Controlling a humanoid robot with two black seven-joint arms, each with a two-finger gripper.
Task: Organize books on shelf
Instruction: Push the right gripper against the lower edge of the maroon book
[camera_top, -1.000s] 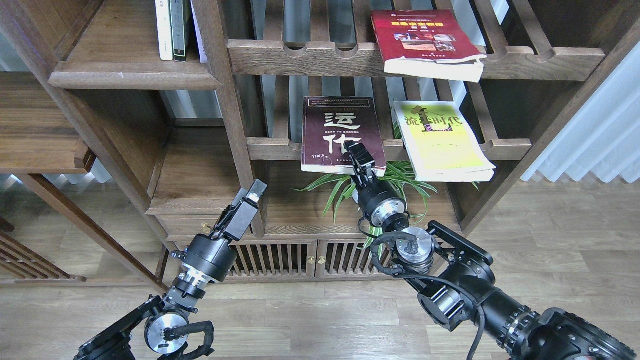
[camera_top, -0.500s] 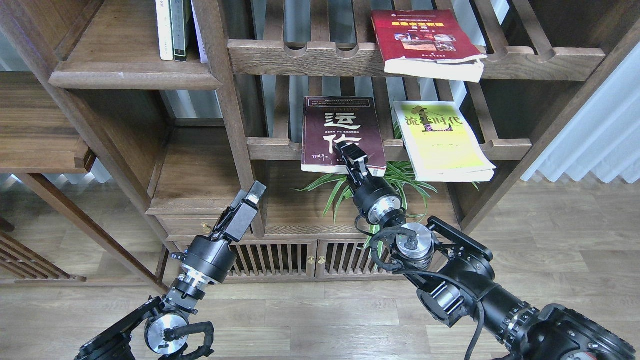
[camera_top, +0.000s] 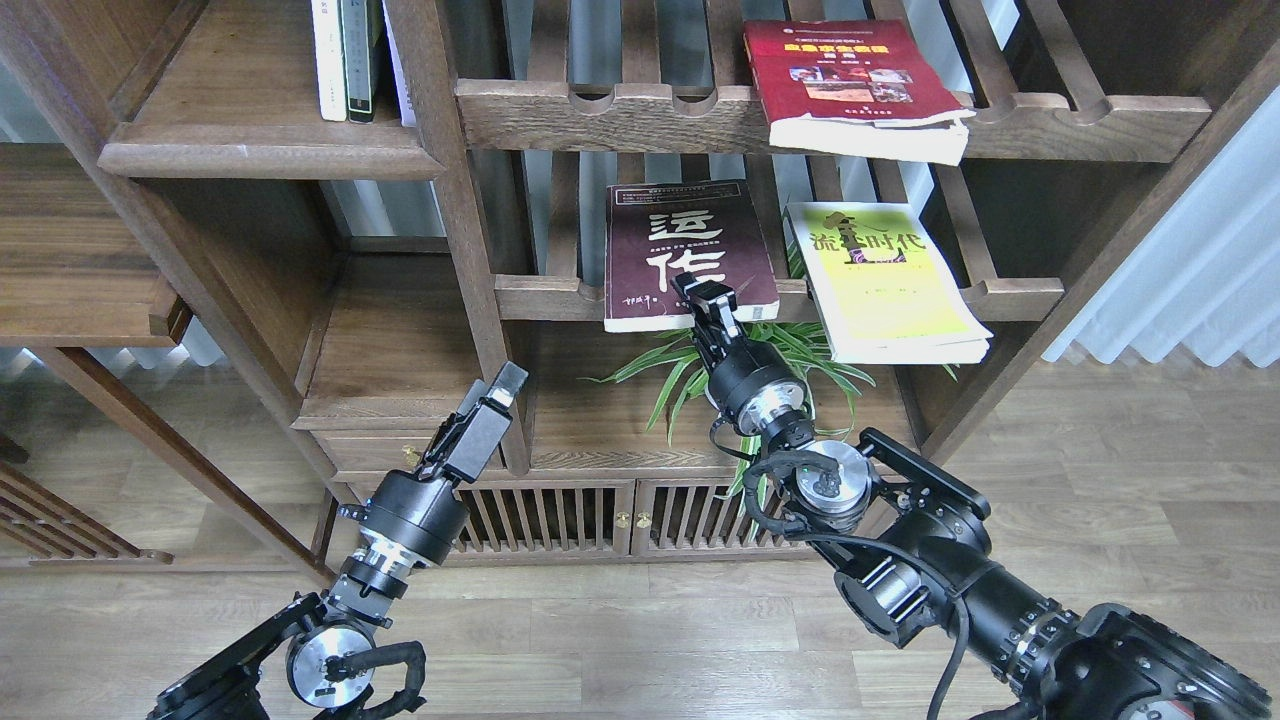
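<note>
The dark maroon book (camera_top: 685, 250) with white characters lies on the middle slatted rack (camera_top: 545, 297), its front edge past the rail. My right gripper (camera_top: 703, 298) is at that front edge and appears shut on it. The yellow-green and white book (camera_top: 885, 280) lies to its right on the same rack, overhanging. The red book (camera_top: 850, 80) lies on the upper slatted rack (camera_top: 600, 115). The solid plank shelf (camera_top: 260, 155) is at the upper left. My left gripper (camera_top: 495, 400) hangs low at the centre-left, fingers together and empty.
Thin white and dark upright volumes (camera_top: 345, 60) stand on the plank shelf. A green spider plant (camera_top: 680, 375) sits under the maroon book, behind my right wrist. A vertical post (camera_top: 455, 230) divides the bays. A low cabinet with slatted doors (camera_top: 580, 515) is below.
My right gripper has moved up and to the left along the maroon book to its front edge. The book has shifted upward and back on the rack. The left arm has barely moved.
</note>
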